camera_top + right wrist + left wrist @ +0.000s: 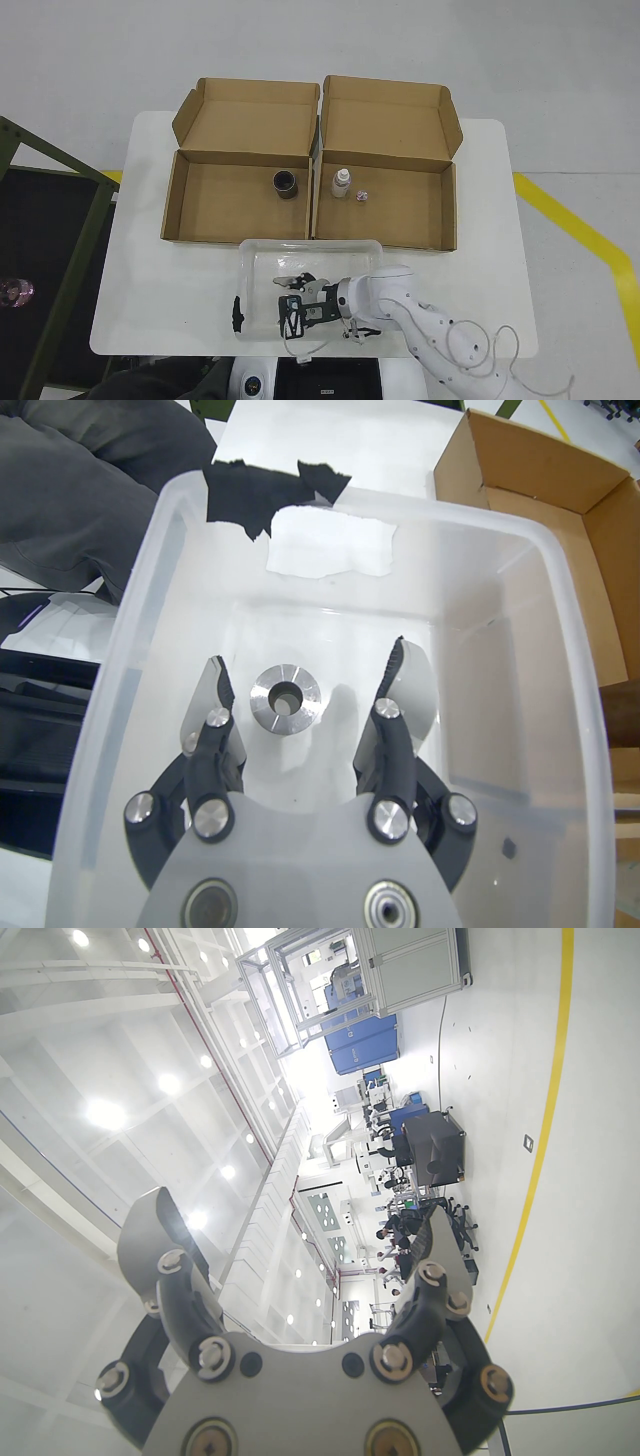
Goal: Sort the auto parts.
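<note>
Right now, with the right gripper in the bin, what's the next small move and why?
Probably lower the right gripper a little, centring on the metal bushing, before closing. Its jaws stand open inside the clear bin with the bushing between them, nearer one finger than the other.

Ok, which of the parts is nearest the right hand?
The silver metal bushing in the clear bin, between the right hand's open fingers; the dark sleeve and white bottle sit in the cardboard boxes.
</note>
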